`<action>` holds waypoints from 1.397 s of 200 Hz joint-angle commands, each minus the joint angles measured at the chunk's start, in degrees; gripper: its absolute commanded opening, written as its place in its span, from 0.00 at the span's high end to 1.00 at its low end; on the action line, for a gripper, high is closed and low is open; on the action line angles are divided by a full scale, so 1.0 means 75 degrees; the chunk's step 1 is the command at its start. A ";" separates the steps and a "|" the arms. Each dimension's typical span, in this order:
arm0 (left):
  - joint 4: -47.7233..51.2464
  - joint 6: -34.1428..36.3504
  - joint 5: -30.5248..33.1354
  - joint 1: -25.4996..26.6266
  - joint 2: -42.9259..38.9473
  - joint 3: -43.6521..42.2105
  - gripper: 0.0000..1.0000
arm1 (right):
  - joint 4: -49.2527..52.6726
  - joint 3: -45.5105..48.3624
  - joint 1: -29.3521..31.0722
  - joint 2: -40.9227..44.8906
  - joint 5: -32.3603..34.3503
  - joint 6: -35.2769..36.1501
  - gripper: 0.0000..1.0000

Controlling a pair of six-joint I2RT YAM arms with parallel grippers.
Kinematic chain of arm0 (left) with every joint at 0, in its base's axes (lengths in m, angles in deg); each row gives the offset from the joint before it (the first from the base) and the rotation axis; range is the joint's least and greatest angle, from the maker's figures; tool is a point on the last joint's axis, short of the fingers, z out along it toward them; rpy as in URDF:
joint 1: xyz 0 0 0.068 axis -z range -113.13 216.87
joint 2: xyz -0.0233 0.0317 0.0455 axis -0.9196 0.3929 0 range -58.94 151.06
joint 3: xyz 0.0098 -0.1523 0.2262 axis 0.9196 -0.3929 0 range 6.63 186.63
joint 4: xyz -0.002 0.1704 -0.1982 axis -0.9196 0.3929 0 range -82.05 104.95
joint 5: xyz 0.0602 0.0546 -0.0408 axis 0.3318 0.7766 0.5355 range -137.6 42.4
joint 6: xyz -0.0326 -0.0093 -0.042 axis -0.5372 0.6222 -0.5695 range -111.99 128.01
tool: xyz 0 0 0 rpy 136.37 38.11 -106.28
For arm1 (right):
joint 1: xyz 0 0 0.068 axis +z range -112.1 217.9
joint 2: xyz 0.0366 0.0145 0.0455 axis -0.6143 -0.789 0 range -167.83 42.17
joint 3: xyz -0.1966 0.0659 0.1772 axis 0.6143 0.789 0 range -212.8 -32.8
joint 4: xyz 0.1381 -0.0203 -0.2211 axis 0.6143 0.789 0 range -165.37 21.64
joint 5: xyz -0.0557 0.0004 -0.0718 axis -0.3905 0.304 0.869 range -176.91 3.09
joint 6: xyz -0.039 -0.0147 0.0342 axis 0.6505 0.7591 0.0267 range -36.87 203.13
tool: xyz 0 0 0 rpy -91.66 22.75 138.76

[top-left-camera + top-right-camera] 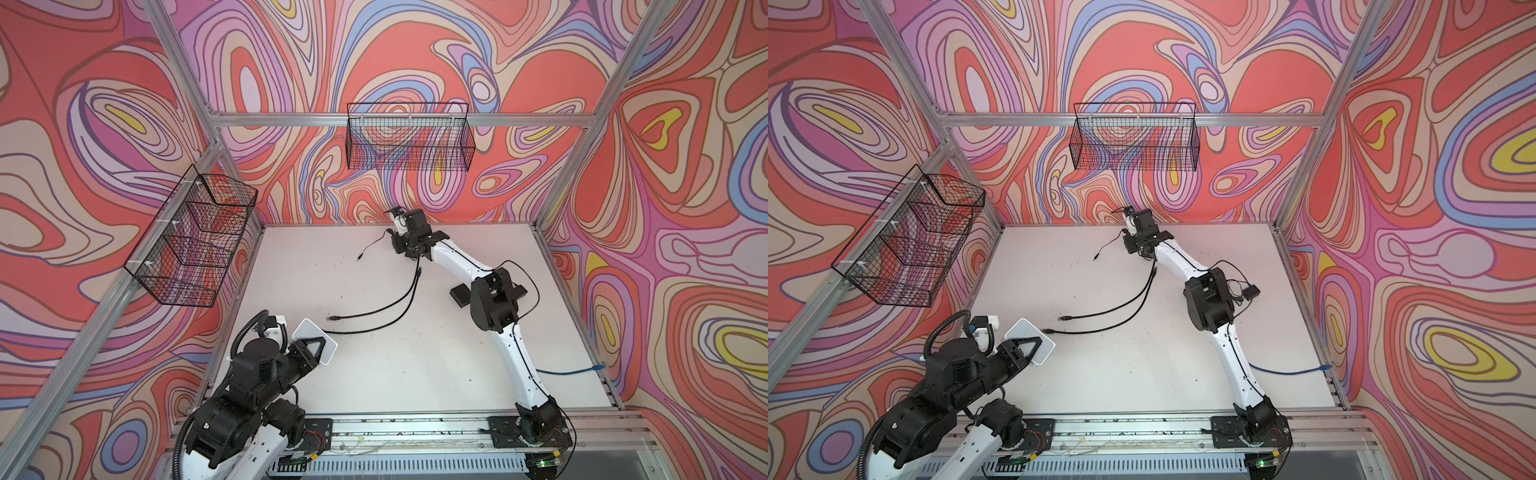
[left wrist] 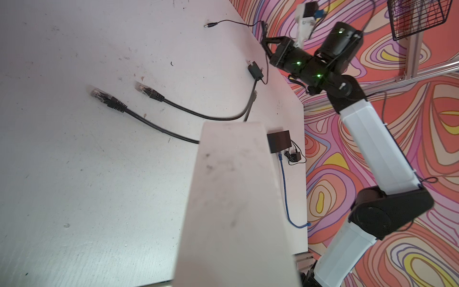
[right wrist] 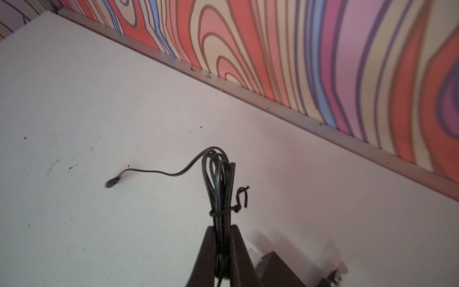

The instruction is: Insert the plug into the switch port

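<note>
Closest to the left wrist camera is the white switch, a flat, rounded box that fills the foreground. The left claw is clamped on one edge of it at the near left of the tabletop. The box looks lifted and tilted, probably so that a port edge can be turned toward the other arm. No view shows the ports themselves.

At the far edge of the tabletop, the right claw is closed on the cord bundle, a thin black power cord coiled and tied with a twist wire. One free length runs out of the bundle to the barrel plug, which rests on or hangs just above the surface, well apart from the switch in both top views. The claw grips the bundle rather than the plug, so the plug end is loose. My guess is that this hold serves to drag the cord closer, and that aiming the plug would need a regrip nearer the tip. The power adapter sits just beside the claw.

Two black Ethernet cables lie between the arms, with their clear plugs pointing toward the switch, and neither is held. Near the right arm's elbow there is a small black box with a blue cable plugged into it.
</note>
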 commanded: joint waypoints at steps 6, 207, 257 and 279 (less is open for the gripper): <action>-0.0441 -0.0234 -0.0061 -0.0061 -0.0188 -0.0274 0.81 | 0.0012 0.0260 0.0002 0.1215 -0.0265 -0.0026 1.00; -0.0923 -0.0079 -0.0760 -0.0058 -0.0001 -0.0505 0.81 | 0.0048 0.8298 0.0102 0.9421 -0.0189 -0.2240 1.00; -0.1290 -0.0085 -0.0857 -0.0060 0.0315 -0.0591 0.82 | -0.0336 0.9939 0.0651 1.0310 0.0030 -0.3071 1.00; -0.1470 -0.0142 -0.0870 -0.0057 0.0373 -0.0656 0.82 | -0.0685 1.0349 0.0789 1.0259 -0.0030 -0.3337 1.00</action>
